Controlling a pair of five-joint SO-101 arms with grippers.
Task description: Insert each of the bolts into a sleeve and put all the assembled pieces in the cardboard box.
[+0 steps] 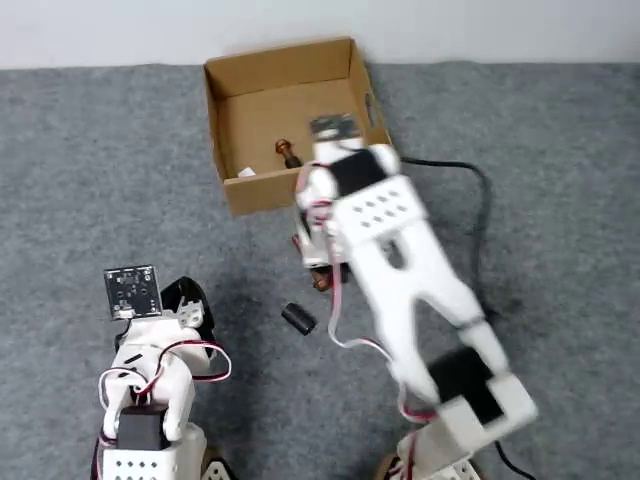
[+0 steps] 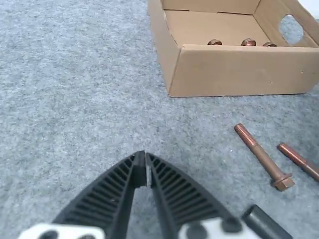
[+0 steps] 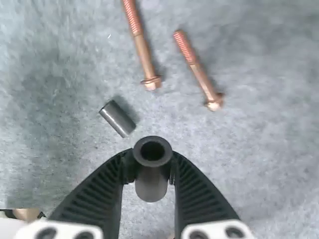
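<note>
My right gripper [image 3: 152, 158] is shut on a black sleeve [image 3: 149, 183], held upright with its hollow end toward the camera. Just beyond it lie a second black sleeve [image 3: 117, 118] and two copper bolts [image 3: 142, 47] [image 3: 197, 69] on the grey carpet. In the high view the right arm [image 1: 385, 215] hangs over this spot, just in front of the cardboard box [image 1: 228, 85]; the loose sleeve [image 1: 298, 318] lies beside it. My left gripper [image 2: 144, 162] is shut and empty, low over the carpet at the near left [image 1: 185, 297]. Bolt heads [image 2: 248, 42] show inside the box [image 2: 239, 69].
A black cable [image 1: 480, 215] runs over the carpet to the right of the box. The left arm's base [image 1: 150, 400] stands at the near left. Open carpet lies left of the box and between the two arms.
</note>
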